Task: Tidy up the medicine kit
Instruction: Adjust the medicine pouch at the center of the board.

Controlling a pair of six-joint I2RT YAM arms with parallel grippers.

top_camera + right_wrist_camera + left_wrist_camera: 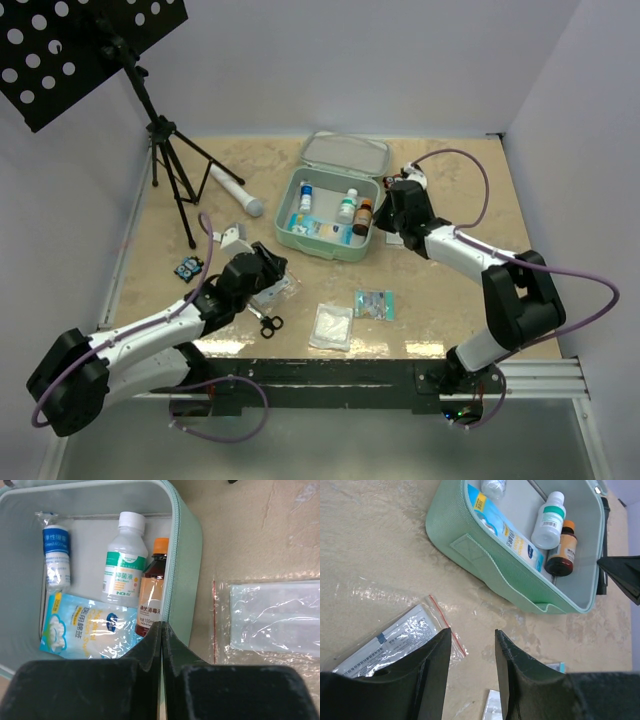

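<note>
Judging by the right gripper (161, 627) pressed together at the medicine kit's (187, 555) three-o'clock wall, the kit may be dragged, bottles (125, 560) jostled; the left gripper (472, 635) is spread, empty.

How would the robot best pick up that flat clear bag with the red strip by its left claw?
Likely by its red-striped edge, coming straight down from above. The clear zip bag lies flat on the table, too thin to straddle, but the film by that strip looks slack and empty, so it could be pinched up. The open left gripper hangs right over it.
</note>
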